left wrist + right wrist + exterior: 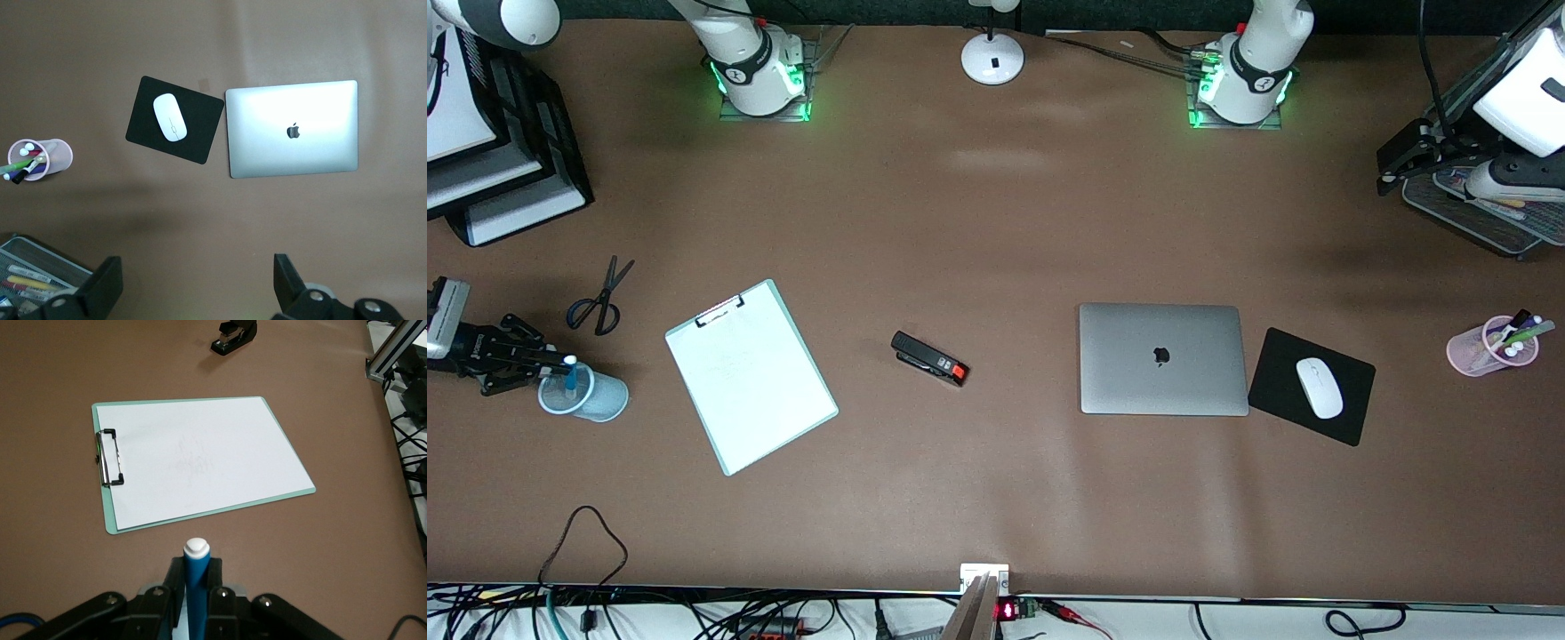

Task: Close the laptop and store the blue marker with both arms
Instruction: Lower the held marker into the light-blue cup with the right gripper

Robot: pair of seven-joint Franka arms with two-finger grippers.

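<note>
The silver-grey laptop (1163,358) (293,128) lies shut on the brown table, its lid with the dark apple logo facing up. At the right arm's end of the table my right gripper (551,364) (197,577) is shut on the blue marker (569,375) (197,568). The marker stands upright, whitish end up, with its lower part inside a pale-blue cup (600,398). My left gripper (1392,169) (198,280) hangs open and empty high over the left arm's end of the table, beside a mesh tray (1485,213).
A white clipboard (750,373) (200,460) and a black stapler (929,358) lie between the cup and the laptop, and scissors lie near the cup. A white mouse (1319,387) sits on a black pad beside the laptop. A pink pen cup (1489,347) stands toward the left arm's end.
</note>
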